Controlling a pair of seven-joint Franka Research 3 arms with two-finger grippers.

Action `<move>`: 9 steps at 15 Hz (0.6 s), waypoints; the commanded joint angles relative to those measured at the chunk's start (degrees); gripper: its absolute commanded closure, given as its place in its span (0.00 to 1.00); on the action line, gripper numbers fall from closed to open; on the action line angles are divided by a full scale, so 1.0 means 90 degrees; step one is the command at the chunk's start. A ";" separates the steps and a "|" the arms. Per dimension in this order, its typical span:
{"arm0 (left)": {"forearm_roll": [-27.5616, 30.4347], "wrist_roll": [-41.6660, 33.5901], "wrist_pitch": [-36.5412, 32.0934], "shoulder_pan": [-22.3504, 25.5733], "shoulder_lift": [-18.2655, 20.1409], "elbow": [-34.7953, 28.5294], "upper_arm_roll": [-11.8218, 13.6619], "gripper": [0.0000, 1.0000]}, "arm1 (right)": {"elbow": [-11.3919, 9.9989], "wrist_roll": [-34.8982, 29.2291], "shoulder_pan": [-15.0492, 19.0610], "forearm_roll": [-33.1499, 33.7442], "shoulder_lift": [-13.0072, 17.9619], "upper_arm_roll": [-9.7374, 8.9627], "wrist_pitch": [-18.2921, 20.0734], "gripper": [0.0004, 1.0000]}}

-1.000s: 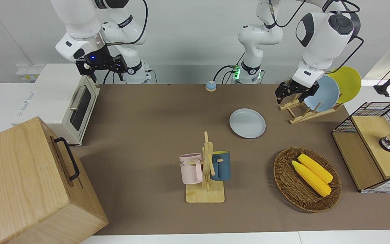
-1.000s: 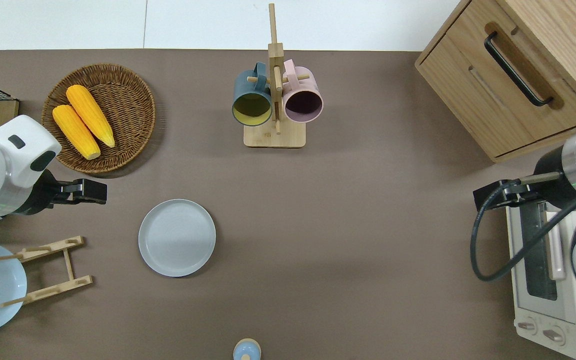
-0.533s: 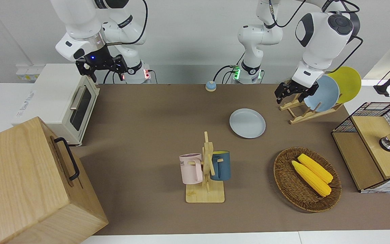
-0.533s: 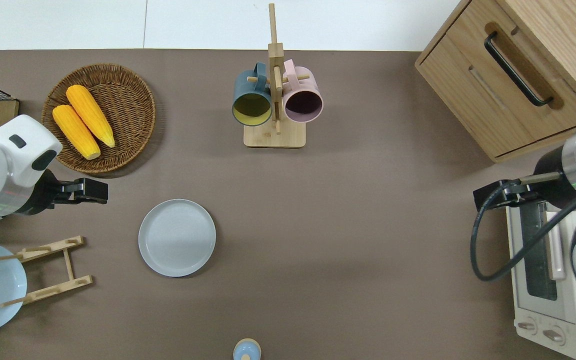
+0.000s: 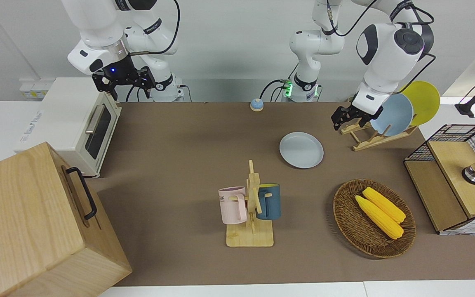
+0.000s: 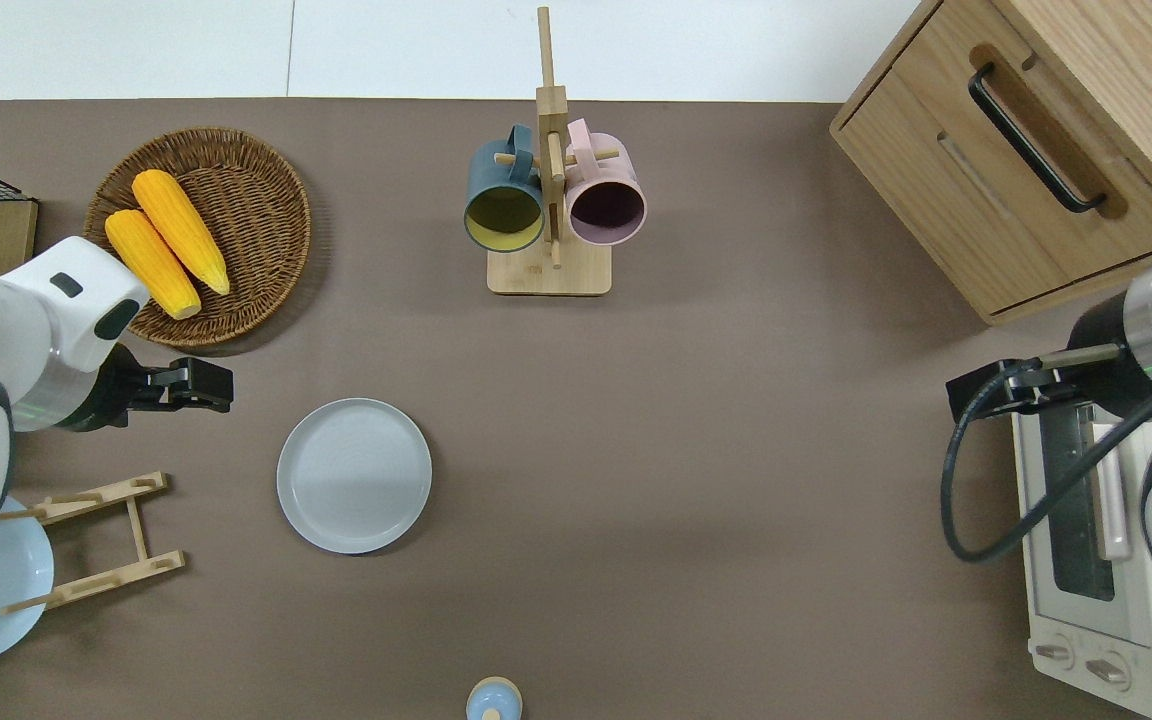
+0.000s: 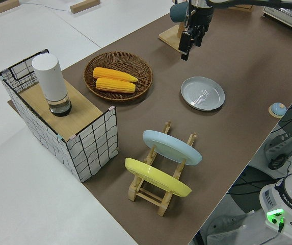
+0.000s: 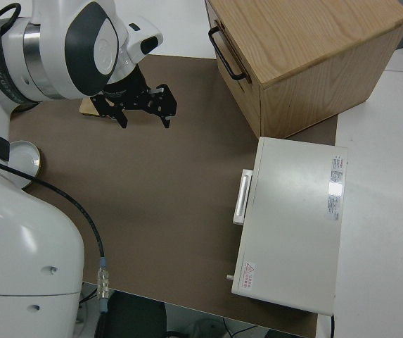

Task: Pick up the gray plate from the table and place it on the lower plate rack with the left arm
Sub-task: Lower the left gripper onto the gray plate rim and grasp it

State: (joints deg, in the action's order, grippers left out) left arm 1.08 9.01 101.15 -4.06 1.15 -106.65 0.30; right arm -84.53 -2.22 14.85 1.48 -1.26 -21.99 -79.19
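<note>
The gray plate (image 5: 301,149) lies flat on the brown table (image 5: 179,165); it also shows in the overhead view (image 6: 354,475) and the left side view (image 7: 203,93). The light-wood plate rack (image 5: 369,139) (image 6: 55,511) stands beside it toward the left arm's end. It holds a light-blue plate (image 5: 396,113) and a yellow plate (image 5: 423,101) in its upper slots, and its lower slots are bare. My left gripper (image 5: 341,120) (image 6: 208,386) is open and empty in the air, over the matting between the basket and the rack, short of the gray plate. The right arm is parked, its gripper (image 5: 124,84) open.
A wicker basket (image 5: 344,214) with two corn cobs lies farther from the robots than the gray plate. A mug stand (image 5: 252,206) with two cups stands mid-table. A wire-sided box (image 5: 447,165), a toaster oven (image 5: 76,123), a wooden cabinet (image 5: 35,222) and a small bell (image 5: 256,104) line the edges.
My left gripper has shifted a little toward the gray plate and slightly lower. The plate, the rack and the right arm have not moved.
</note>
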 commanded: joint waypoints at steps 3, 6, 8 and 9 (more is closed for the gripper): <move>-0.0110 0.0161 0.1326 -0.0027 0.0252 -0.1574 0.0015 0.01 | 0.0046 -0.0075 0.0147 0.0041 0.0013 -0.0135 0.0069 0.02; -0.0101 0.0210 0.2040 -0.0095 0.0340 -0.2396 0.0015 0.01 | 0.0046 -0.0075 0.0147 0.0031 0.0013 -0.0125 0.0069 0.02; -0.0101 0.0599 0.2334 -0.0222 0.0370 -0.2826 0.0025 0.01 | 0.0046 -0.0075 0.0147 0.0031 0.0013 -0.0135 0.0069 0.02; -0.0101 0.0678 0.2480 -0.0222 0.0389 -0.3041 0.0025 0.01 | 0.0046 -0.0075 0.0147 0.0031 0.0013 -0.0135 0.0069 0.02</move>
State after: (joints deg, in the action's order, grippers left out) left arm 1.08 11.70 119.62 -4.84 1.80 -127.99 0.28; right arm -84.53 -2.22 14.85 1.48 -1.26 -21.99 -79.19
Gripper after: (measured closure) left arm 0.004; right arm 0.013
